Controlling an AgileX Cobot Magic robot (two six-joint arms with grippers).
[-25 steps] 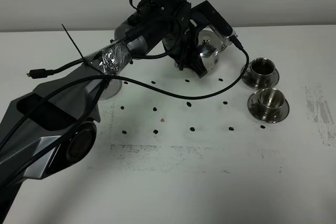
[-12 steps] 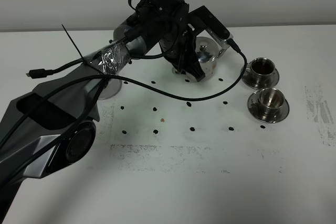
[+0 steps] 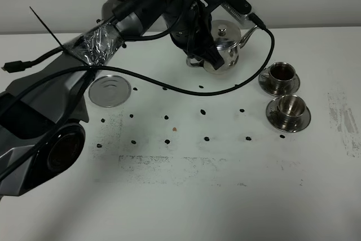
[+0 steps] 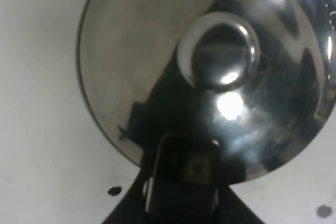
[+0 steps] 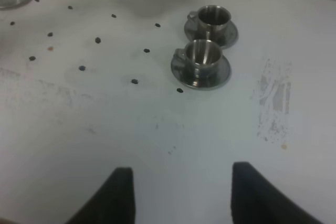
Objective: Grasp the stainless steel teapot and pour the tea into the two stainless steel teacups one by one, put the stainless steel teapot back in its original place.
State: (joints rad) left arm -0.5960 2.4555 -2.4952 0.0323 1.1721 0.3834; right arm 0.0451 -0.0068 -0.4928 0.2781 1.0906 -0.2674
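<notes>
The stainless steel teapot [image 3: 227, 50] hangs above the table at the back, tilted, with its thin spout [image 3: 246, 37] pointing right toward the cups. My left gripper [image 3: 204, 60] reaches across the middle and is shut on the teapot's handle side, which hides part of the handle. In the left wrist view the lid and knob of the teapot [image 4: 219, 51] fill the frame above the left gripper [image 4: 184, 169]. The two stainless steel teacups stand on saucers at the right, the far one [image 3: 280, 74] dark inside and the near one [image 3: 289, 108] lighter. My right gripper [image 5: 178, 195] hovers open over bare table.
A round steel plate [image 3: 110, 91] lies flat on the table at the left. A black cable [image 3: 169, 90] from the left arm sags over the table in front of the teapot. Small dark dots mark the white tabletop [image 3: 186, 184].
The left arm has risen and swung back, uncovering the round steel plate. The teapot has moved slightly up and now tilts with its spout toward the cups.
</notes>
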